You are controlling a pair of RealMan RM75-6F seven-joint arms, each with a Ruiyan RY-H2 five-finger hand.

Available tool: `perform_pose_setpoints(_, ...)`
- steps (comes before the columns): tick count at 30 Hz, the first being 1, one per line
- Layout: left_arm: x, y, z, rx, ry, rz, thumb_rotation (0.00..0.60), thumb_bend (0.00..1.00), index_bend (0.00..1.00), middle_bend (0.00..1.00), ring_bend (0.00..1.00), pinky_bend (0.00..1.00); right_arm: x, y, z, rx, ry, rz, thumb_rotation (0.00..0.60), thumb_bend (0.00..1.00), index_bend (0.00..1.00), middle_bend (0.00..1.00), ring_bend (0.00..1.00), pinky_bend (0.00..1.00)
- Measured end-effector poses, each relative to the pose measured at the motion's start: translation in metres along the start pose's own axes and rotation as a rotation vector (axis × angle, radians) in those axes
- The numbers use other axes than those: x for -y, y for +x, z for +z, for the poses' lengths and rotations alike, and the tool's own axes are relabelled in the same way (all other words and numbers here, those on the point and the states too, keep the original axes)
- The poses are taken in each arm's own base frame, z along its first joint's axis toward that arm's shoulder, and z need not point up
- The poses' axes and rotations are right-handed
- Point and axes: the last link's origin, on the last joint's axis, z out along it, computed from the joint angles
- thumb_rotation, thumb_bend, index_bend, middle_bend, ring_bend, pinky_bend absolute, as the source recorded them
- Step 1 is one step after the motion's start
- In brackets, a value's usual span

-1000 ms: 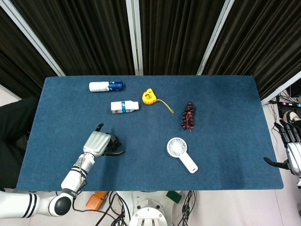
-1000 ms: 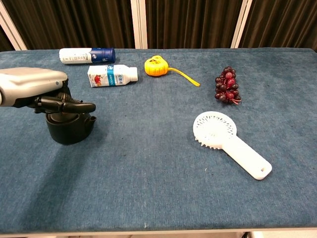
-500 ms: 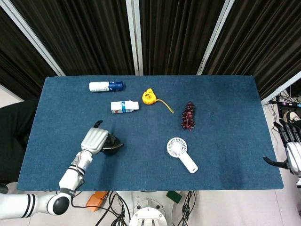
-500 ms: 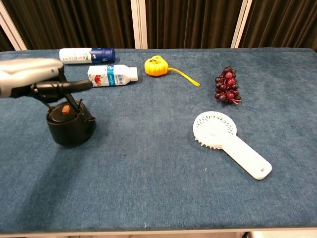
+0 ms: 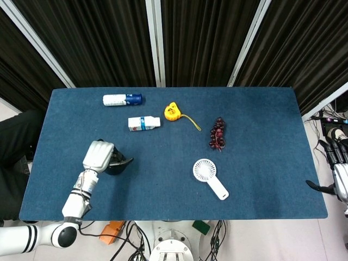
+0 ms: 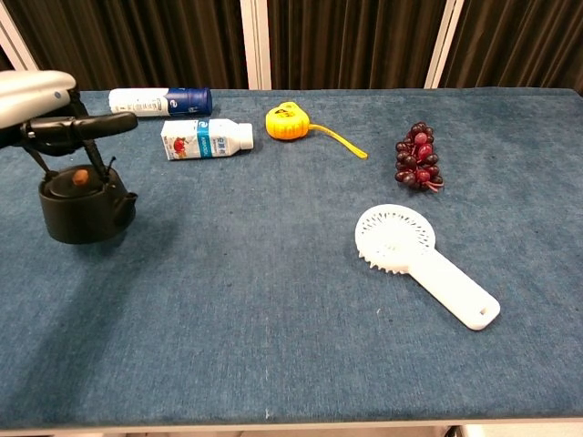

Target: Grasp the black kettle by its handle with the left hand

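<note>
The black kettle (image 6: pixel 82 211) with an orange lid knob hangs under my left hand (image 6: pixel 38 107) at the table's left side. The hand grips the top of its thin wire handle, fingers curled around it and thumb pointing right. From the head view my left hand (image 5: pixel 98 156) covers most of the kettle (image 5: pixel 118 163), leaving only its right side showing. I cannot tell whether its base touches the cloth. My right hand (image 5: pixel 339 181) hangs off the table's right edge, fingers apart and holding nothing.
Behind the kettle lie a white bottle with a blue cap (image 6: pixel 159 101) and a small white bottle (image 6: pixel 206 139). A yellow tape measure (image 6: pixel 288 122), dark grapes (image 6: pixel 417 157) and a white hand fan (image 6: pixel 421 259) sit further right on the blue table (image 6: pixel 273 346).
My left hand has closed on the kettle's handle, raised it upright and carried the kettle to the left. The right hand has stayed put.
</note>
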Motion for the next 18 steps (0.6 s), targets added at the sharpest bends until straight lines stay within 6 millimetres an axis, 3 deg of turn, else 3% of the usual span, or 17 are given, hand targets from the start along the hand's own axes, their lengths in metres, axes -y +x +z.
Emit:
perform_pose_setpoints(5,0.006,0.004,-0.001,-0.013,0.031,0.002,0.311,0.08,1.00,1.00,1.00,0.51,0.001,0.004,-0.001,-0.012,0.004,-0.005,0.600,0.00,0.00,0.03,0.00,0.00)
perform_pose_setpoints(8,0.009,0.004,-0.001,-0.017,0.043,0.002,0.365,0.11,1.00,1.00,1.00,0.52,0.002,0.004,-0.002,-0.010,0.005,-0.005,0.600,0.00,0.00,0.03,0.00,0.00)
perform_pose_setpoints(13,0.014,0.005,-0.001,-0.021,0.071,-0.017,0.356,0.12,1.00,1.00,1.00,0.54,0.002,0.002,-0.002,-0.007,0.004,-0.002,0.600,0.00,0.00,0.03,0.00,0.00)
perform_pose_setpoints(18,0.017,0.005,0.000,-0.026,0.095,-0.033,0.254,0.19,1.00,1.00,1.00,0.55,0.002,0.002,-0.002,-0.008,0.005,-0.001,0.600,0.00,0.00,0.03,0.00,0.00)
